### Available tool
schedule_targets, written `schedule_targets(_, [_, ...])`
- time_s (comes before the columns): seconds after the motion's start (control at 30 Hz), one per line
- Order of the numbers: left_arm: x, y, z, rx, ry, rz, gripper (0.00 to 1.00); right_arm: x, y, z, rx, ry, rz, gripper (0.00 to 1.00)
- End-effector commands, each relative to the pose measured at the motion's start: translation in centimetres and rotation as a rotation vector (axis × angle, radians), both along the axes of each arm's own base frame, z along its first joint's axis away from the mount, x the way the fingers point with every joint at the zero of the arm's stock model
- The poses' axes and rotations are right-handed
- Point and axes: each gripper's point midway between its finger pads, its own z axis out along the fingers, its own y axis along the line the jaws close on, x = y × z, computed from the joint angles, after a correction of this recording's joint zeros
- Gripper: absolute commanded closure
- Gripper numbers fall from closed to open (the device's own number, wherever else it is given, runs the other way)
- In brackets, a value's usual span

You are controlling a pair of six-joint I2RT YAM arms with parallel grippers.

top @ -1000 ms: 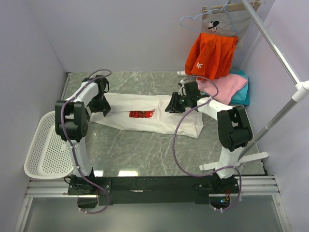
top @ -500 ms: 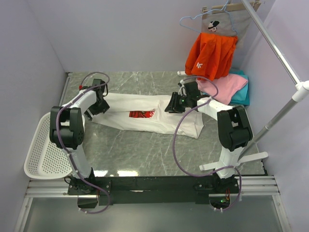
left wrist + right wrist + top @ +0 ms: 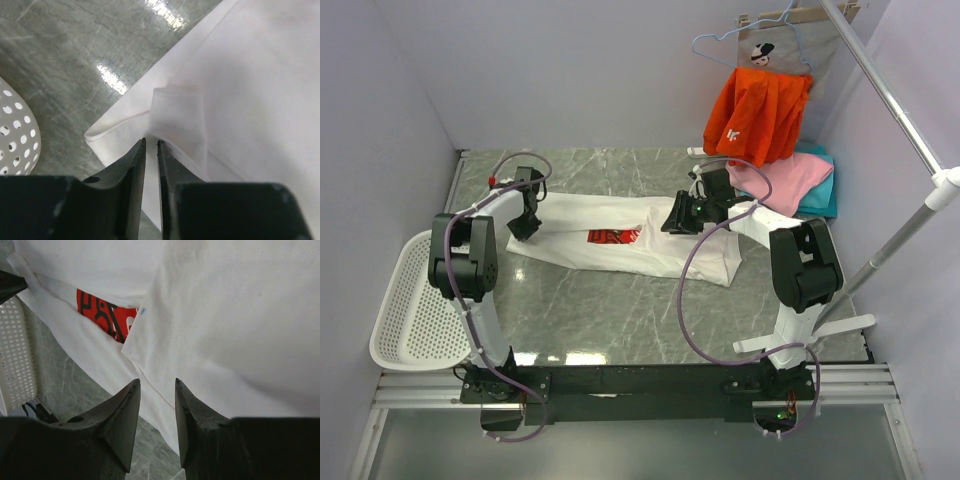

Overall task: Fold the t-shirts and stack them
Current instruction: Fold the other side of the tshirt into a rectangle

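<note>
A white basket sits at the left edge of the bench near the left fingers, pinched almost shut on the hem of the white t-shirt lying mid-bench. The right fingers stand partly apart over its right half, holding nothing, a purple cable looping across the cloth. Farther right a pink t-shirt lies on a teal t-shirt, under an orange garment

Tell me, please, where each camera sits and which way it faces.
Top external: above and behind the robot, looking down at the table; both arms show.
Left wrist: on the left arm, facing the white t-shirt at its edge; left gripper shows.
Right wrist: on the right arm, facing the red print; right gripper shows.
Shared: all show the t-shirt and white basket.
</note>
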Motion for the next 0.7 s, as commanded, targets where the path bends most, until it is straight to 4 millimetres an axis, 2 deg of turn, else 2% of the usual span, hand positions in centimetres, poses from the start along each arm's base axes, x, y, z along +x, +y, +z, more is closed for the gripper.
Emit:
schedule_targets(0.0, [0.9,0.9,0.4,0.05,-0.02,0.018,0.7,0.3,0.5,-0.2,0.004,-0.015,0.023,0.59])
schedule_targets(0.07, [0.9,1.0,0.9,0.057,-0.034,0.02,0.56,0.3,0.5,-0.3,0.005,-0.01,0.025,0.59])
schedule_targets(0.1, [0.9,1.0,1.0,0.059,-0.039,0.024,0.43,0.3,0.5,-0.4,0.005,-0.01,0.025,0.59])
schedule_targets(0.13, [0.8,1.0,1.0,0.059,-0.044,0.027,0.39,0.2,0.6,-0.5,0.006,-0.006,0.026,0.59])
schedule_targets(0.2, [0.9,1.0,1.3,0.052,-0.061,0.031,0.35,0.3,0.5,-0.5,0.007,-0.005,0.026,0.59])
schedule_targets(0.43, [0.9,0.6,1.8,0.029,-0.075,0.05,0.34,0.2,0.6,-0.9,0.007,0.005,0.028,0.59])
schedule_targets(0.57, [1.4,0.1,3.3,-0.006,-0.129,0.045,0.28,0.2,0.5,-1.1,0.004,0.009,0.026,0.59])
schedule_targets(0.67, [2.1,-0.2,3.5,-0.017,-0.143,0.04,0.25,0.2,0.6,-1.1,0.006,0.009,0.029,0.59])
